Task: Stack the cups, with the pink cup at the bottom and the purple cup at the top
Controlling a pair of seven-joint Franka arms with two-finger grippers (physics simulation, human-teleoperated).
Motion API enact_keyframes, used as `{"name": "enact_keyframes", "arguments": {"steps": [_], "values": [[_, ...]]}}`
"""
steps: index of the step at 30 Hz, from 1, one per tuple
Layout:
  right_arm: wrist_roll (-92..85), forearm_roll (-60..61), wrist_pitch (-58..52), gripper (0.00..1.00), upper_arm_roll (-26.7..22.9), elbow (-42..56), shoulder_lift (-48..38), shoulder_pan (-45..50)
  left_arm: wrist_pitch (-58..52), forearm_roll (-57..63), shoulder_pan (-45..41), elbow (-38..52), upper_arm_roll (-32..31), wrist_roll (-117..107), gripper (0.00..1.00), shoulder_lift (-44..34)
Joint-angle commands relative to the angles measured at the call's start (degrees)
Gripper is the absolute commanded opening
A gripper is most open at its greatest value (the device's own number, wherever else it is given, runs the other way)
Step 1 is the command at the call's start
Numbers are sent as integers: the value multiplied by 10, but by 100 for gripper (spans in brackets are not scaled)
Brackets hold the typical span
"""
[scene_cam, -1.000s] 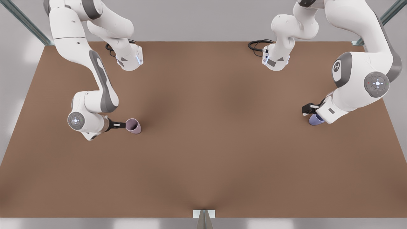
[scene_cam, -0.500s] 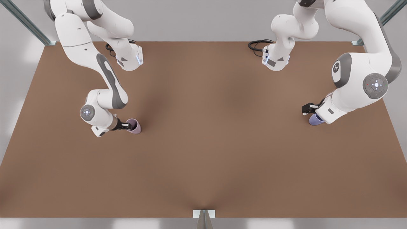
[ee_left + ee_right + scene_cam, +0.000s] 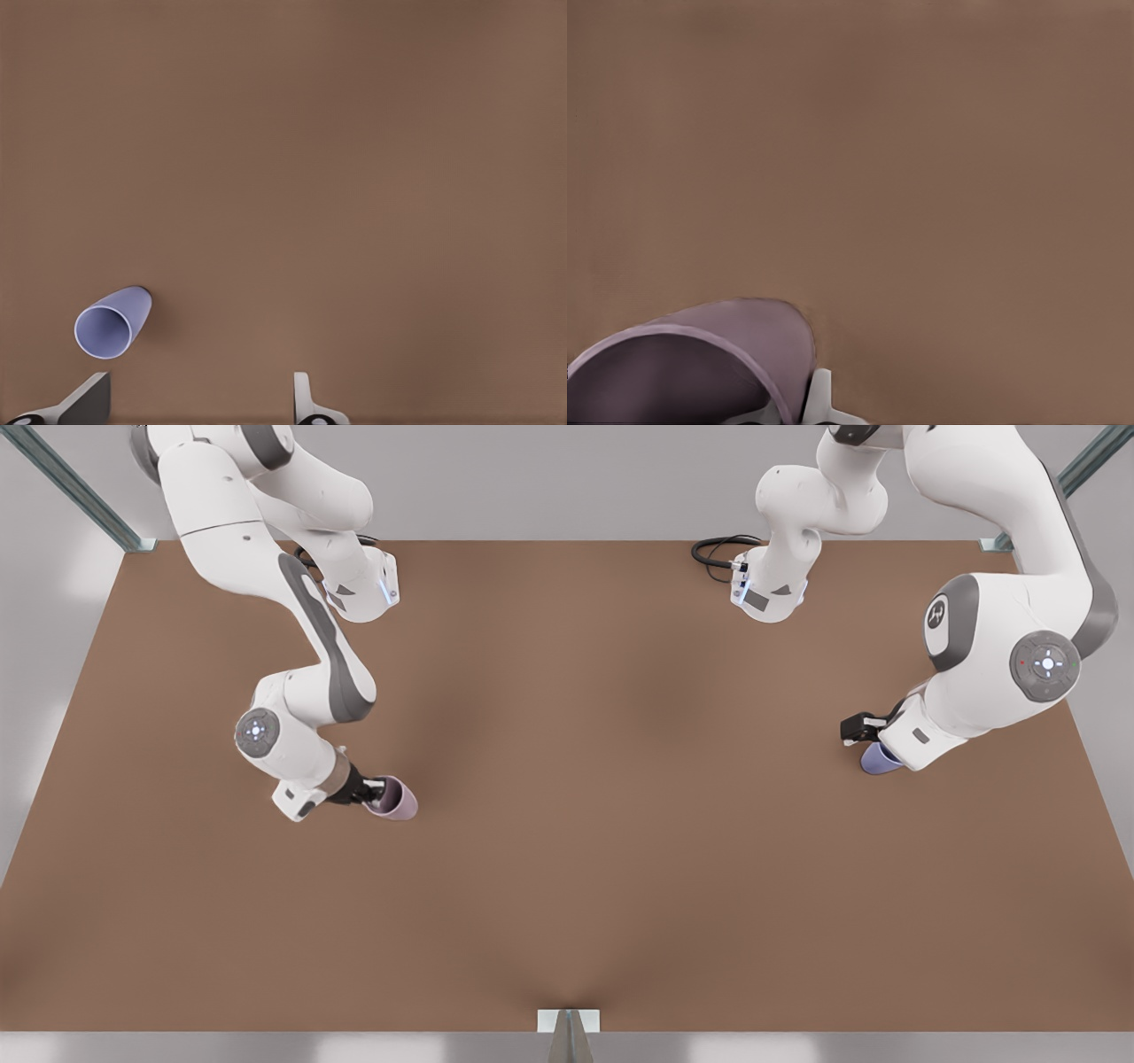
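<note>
Pink cup [image 3: 394, 798] now gripped at rim by right gripper [image 3: 368, 790], fingers clenched on wall; cup has shifted toward worktop [image 3: 567, 824] centre since a second ago. I judge carry begun. Left gripper [image 3: 864, 729] waits spread above purple cup [image 3: 877, 759], well apart.

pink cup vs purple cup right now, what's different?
Colour: the pink cup is pale mauve, the purple cup periwinkle. Grip: the right hand pinches the pink cup's rim; the purple cup sits free, not between the open left hand's fingers. Both are plain, tapered and handleless.
</note>
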Motion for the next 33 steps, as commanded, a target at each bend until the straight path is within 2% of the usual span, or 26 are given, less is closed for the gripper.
{"name": "enact_keyframes", "arguments": {"steps": [1, 3, 5, 7, 9, 10, 12, 15, 17, 18, 20, 22, 23, 25, 26, 27, 28, 29, 30, 31, 32, 33], "values": [[188, -4, -42, 21, 14, 35, 9, 32, 1, 0, 0, 0, 0, 1, 100, 0], [330, -10, -75, 21, 14, 115, 46, 112, 0, 0, 0, 0, 0, 1, 100, 1], [459, -65, -125, 21, 14, 239, 120, 184, 0, 1, 0, -1, 0, 1, 100, 0], [547, -99, -236, 21, 9, 465, 253, 266, 1, 1, 0, -1, 1, 1, 100, 0], [568, -108, -281, 21, -29, 639, 362, 353, 0, 1, 0, -1, 9, 1, 100, -2], [567, -106, -275, 21, -48, 678, 396, 378, 1, 1, 2, -1, 21, 1, 100, 0], [565, -107, -219, 21, -50, 702, 436, 392, 10, 1, 4, -1, 40, 1, 100, 5], [535, -114, -206, 21, -55, 712, 460, 404, 14, 1, 45, -6, 48, 18, 100, 22], [502, -120, -194, 21, -67, 712, 472, 424, 57, 11, 78, -58, 48, 45, 100, 11], [482, -121, -186, 21, -68, 712, 476, 424, 104, 14, 96, -120, 48, 98, 100, -2], [451, -121, -186, 21, -68, 712, 484, 432, 153, 14, 138, -160, 48, 145, 100, 3], [410, -122, -187, 21, -69, 709, 487, 433, 231, 14, 155, -238, 74, 201, 100, 3], [404, -126, -187, 21, -90, 708, 488, 450, 256, 14, 156, -263, 79, 201, 100, 3], [403, -126, -184, 23, -97, 708, 491, 457, 283, 14, 163, -276, 79, 201, 100, 15], [403, -126, -182, 52, -97, 708, 491, 458, 310, 14, 171, -290, 79, 201, 100, 15], [403, -126, -182, 59, -97, 708, 491, 458, 323, 14, 171, -298, 79, 201, 100, 16], [404, -126, -182, 71, -97, 708, 491, 458, 336, 14, 183, -301, 79, 201, 100, 24], [404, -126, -183, 80, -97, 708, 490, 458, 354, 14, 185, -316, 79, 201, 100, 29], [404, -126, -186, 80, -96, 708, 490, 458, 374, 14, 186, -335, 79, 201, 100, 29], [404, -126, -189, 86, -96, 708, 488, 458, 380, 14, 189, -335, 79, 201, 100, 34], [406, -126, -189, 100, -96, 708, 487, 458, 387, 14, 192, -336, 79, 201, 100, 39], [407, -126, -192, 100, -97, 707, 484, 468, 390, 14, 200, -336, 79, 201, 100, 47]]}}
